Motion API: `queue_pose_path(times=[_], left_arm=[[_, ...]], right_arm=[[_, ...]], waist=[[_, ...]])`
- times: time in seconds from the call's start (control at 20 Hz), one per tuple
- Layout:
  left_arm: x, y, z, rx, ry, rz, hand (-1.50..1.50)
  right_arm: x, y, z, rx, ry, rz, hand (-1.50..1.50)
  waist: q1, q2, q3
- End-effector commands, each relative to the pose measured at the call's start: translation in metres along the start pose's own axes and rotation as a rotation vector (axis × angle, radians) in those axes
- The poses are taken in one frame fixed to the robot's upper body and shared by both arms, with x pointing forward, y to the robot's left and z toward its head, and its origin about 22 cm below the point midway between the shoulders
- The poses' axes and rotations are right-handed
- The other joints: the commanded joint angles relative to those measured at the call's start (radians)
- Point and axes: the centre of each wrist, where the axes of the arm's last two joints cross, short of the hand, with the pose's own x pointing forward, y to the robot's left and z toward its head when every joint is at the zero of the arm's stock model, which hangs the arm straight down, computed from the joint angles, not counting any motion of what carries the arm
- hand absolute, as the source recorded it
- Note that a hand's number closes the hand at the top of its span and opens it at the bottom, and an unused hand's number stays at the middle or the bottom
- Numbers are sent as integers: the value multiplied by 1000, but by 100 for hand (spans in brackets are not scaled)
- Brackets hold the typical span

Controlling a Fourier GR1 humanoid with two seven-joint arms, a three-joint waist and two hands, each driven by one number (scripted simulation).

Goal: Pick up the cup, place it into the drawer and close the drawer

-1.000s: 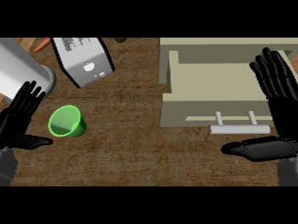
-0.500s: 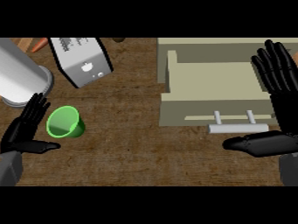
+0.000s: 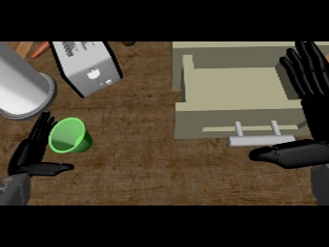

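A green cup (image 3: 70, 136) stands upright on the wooden counter at the left, its mouth facing up toward me. My left hand (image 3: 33, 152) stands just left of it, fingers straight and thumb stretched out below the cup, very close to the rim; contact cannot be told. The beige drawer (image 3: 195, 118) is pulled out at the right, its inside bare, with a pale bar handle (image 3: 261, 140) on its front. My right hand (image 3: 316, 111) is held open over the drawer's right side, fingers up, thumb pointing left under the handle.
A large grey cylinder (image 3: 10, 87) stands at the far left, behind the cup. A silver toaster-like box (image 3: 89, 65) sits at the back, left of the drawer. Brown counter stretches between cup and drawer.
The view has shifted, so everything sits further left. My left hand has drawn lower and closer to the cup's left side. The right hand holds its pose.
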Motion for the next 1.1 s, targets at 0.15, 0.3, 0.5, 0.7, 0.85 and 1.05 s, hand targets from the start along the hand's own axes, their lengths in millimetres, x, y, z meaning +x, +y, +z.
queue_pose_path(times=[0.15, 0.3, 0.5, 0.7, 0.85, 1.05], left_arm=[[-3, -13, -9, -32, -78, 57, -150], [-4, -12, -7, -42, -96, 63, -150], [-18, -17, 11, -44, -104, 62, -150], [1, -20, -19, -71, -124, 66, -150], [-1, -19, -16, -105, -115, 102, -150], [-14, -43, -15, -158, -97, 209, -150]], right_arm=[[13, 1, 1, -5, -3, -17, -150], [3, -6, -12, 1, -8, 12, -150], [3, -14, 2, 26, 5, 1, -150], [7, -13, -9, 20, 10, 8, -150], [2, -12, 2, 24, 9, 9, -150], [-2, -14, -4, 2, -6, -1, -150]], waist=[[-14, 2, -1], [-4, 6, -1], [-8, 4, -1], [-13, 7, -2], [-17, 5, -2], [-17, 9, -2]])
